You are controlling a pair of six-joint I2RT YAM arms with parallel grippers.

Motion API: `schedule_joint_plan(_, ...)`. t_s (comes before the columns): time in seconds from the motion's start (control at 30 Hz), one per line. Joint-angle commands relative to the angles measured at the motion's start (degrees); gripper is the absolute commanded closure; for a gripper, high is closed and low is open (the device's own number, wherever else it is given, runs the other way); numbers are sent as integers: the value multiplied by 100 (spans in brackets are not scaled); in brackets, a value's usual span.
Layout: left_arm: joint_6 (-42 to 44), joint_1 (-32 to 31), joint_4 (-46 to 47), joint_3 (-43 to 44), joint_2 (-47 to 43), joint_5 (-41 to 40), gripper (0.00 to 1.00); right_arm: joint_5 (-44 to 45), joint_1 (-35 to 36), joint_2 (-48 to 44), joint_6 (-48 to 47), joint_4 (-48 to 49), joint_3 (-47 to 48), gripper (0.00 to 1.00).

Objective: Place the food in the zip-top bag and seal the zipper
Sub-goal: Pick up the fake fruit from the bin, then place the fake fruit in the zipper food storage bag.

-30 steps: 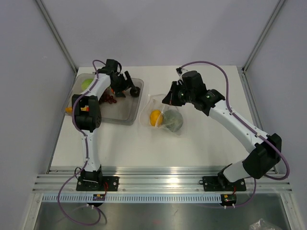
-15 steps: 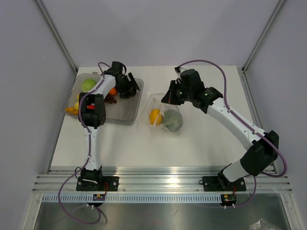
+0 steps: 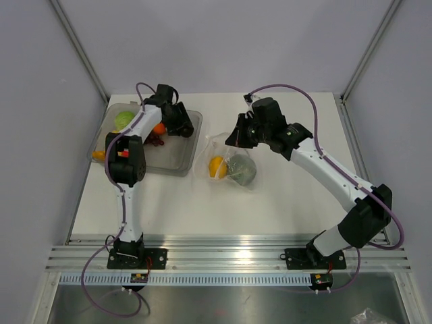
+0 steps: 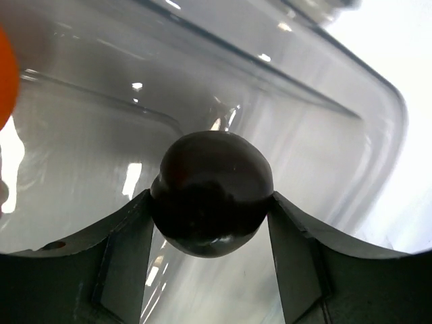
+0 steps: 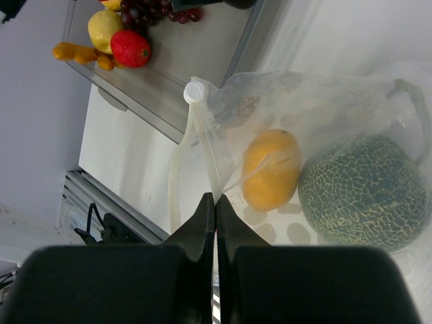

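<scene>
Clamping the dark brown ball (image 4: pixel 212 192) from both sides, the left gripper (image 4: pixel 210 206) sits low inside the grey translucent tray (image 3: pixel 172 160). Its 2 fingers (image 4: pixel 125 256) press against the ball's flanks. Whether the ball rests on the tray floor or hangs just above it, I cannot tell. The gripper is near the tray's far right corner.

More food lies in the same tray: a green piece (image 3: pixel 123 119), an orange (image 3: pixel 159 128), dark grapes (image 3: pixel 155 140), a yellow piece (image 5: pixel 104 30), a red piece (image 5: pixel 130 47) and a carrot (image 5: pixel 81 52) at the tray's near left end.

Just right of the tray, the zip-top bag (image 5: pixel 324 101) lies on the white table (image 3: pixel 270 209). It holds 2 pieces side by side: a yellow-orange fruit (image 5: pixel 270 169) and a green netted melon (image 5: pixel 364 192). The right gripper (image 5: pixel 214 202) has its fingers pressed together on the clear film at the bag's mouth. The zipper (image 5: pixel 202 135) runs from there up to a small white tab (image 5: pixel 194 91), and the mouth stands unsealed toward the tray.
</scene>
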Motion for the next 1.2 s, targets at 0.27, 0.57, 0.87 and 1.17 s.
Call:
schedule_joint_plan(0.27,751,-11,69,-1035,-2612,399,60,-288,224,444,136,339,640,100)
schedule_joint_plan(0.57,1428,-370,-477,-2027,-4484,1375,69,-332,233,603,242,488,860,100)
schedule_joint_plan(0.87,1244,-1337,-390,-2696,-4986,1833,68,-280,224,445,347,497,720,100)
schedule_joint_plan(1.17,841,-1522,242,-3214,-4855,1939,68,-280,268,32,576,752,315,100)
